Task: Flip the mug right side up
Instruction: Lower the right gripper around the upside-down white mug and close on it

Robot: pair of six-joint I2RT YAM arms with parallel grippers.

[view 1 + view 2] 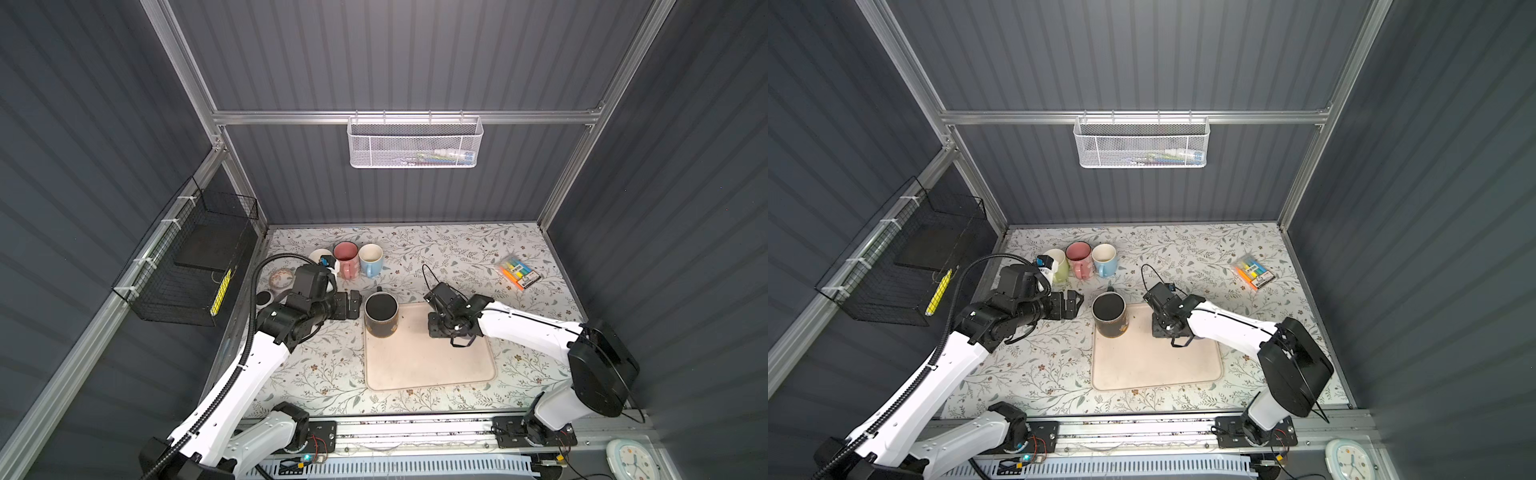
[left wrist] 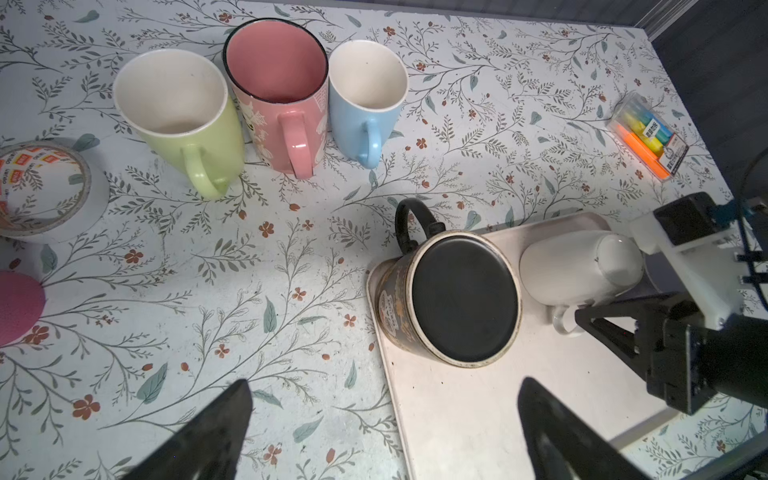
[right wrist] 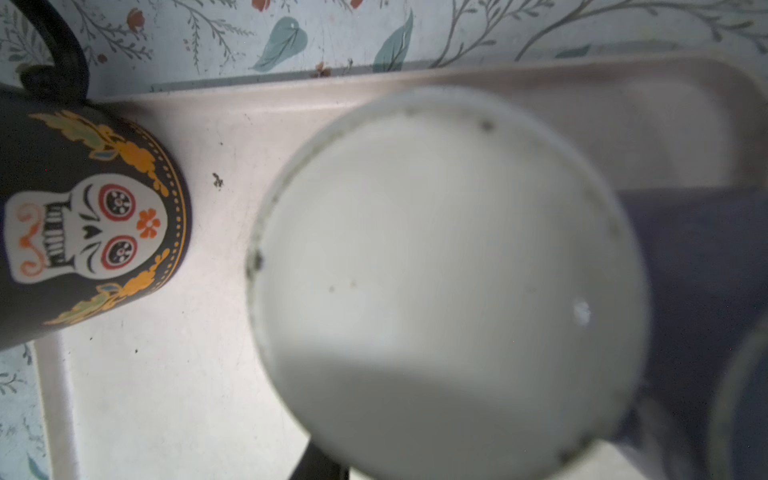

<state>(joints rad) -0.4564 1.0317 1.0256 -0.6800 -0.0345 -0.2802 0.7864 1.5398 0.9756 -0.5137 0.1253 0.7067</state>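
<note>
Floral tabletop (image 2: 249,291); right tool (image 2: 582,318) grips inverted white mug (image 2: 577,266) handle; tape (image 2: 85,187) print illegible.

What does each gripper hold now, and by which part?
The right gripper is shut on the handle of the white mug. The left gripper is open and holds nothing.

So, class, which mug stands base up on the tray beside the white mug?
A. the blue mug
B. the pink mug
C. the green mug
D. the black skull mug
D: the black skull mug stands base up on the tray beside the white mug, while the pink mug, blue mug and green mug stand mouth up on the table.
</note>
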